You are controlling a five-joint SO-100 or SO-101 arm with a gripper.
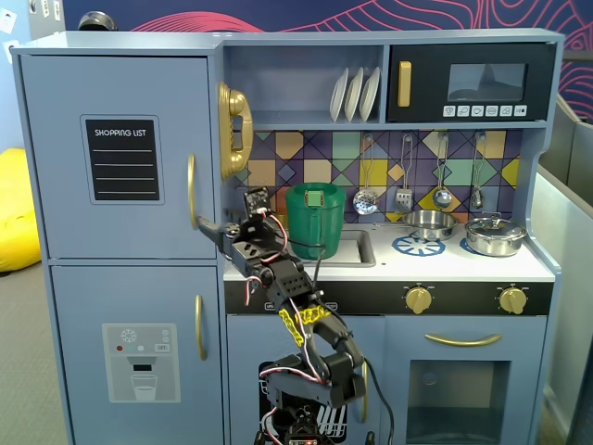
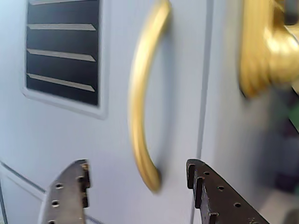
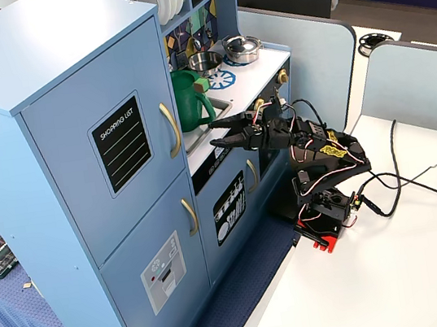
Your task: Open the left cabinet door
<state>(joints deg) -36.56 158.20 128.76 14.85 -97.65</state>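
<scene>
I'm lining the gripper (image 2: 135, 186) up with jaws spread wide, empty, so they straddle the gold handle (image 2: 142, 100) at twelve o'clock; the left cabinet door (image 1: 120, 153) is sitting shut.

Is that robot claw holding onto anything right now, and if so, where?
Nothing is held. The gripper is open, its fingers still short of the gold handle on the left cabinet door, not clamped on it.
</scene>
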